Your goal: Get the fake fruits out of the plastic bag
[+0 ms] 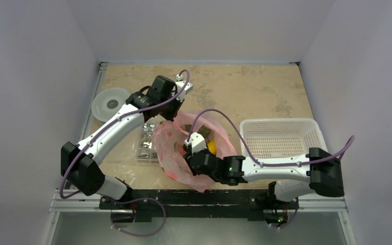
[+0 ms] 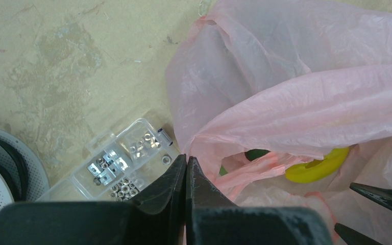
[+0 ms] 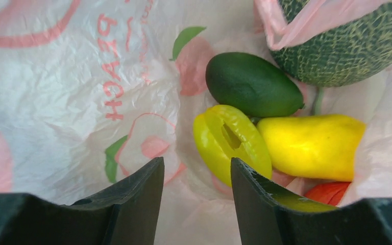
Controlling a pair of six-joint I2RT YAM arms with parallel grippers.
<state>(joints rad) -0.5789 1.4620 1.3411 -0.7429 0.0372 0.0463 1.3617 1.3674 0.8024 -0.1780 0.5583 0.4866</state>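
Observation:
The pink plastic bag (image 1: 176,153) lies at mid-table with its mouth held up. My left gripper (image 2: 186,159) is shut on the bag's far rim (image 2: 204,140), pinching the thin plastic. My right gripper (image 3: 197,161) is inside the bag and open, with only bag plastic between its fingers. Just ahead of its right finger lie the fake fruits: a yellow-green oval (image 3: 232,140), a dark green oval (image 3: 252,84) and a longer yellow piece (image 3: 311,145). A netted green melon (image 3: 347,46) and a red piece (image 3: 329,193) lie beside them. In the left wrist view a yellow fruit (image 2: 319,166) shows through the bag's mouth.
A white perforated basket (image 1: 280,137) stands to the right of the bag. A clear box of small metal parts (image 1: 147,140) lies against the bag's left side. A white round lid (image 1: 109,103) sits at the far left.

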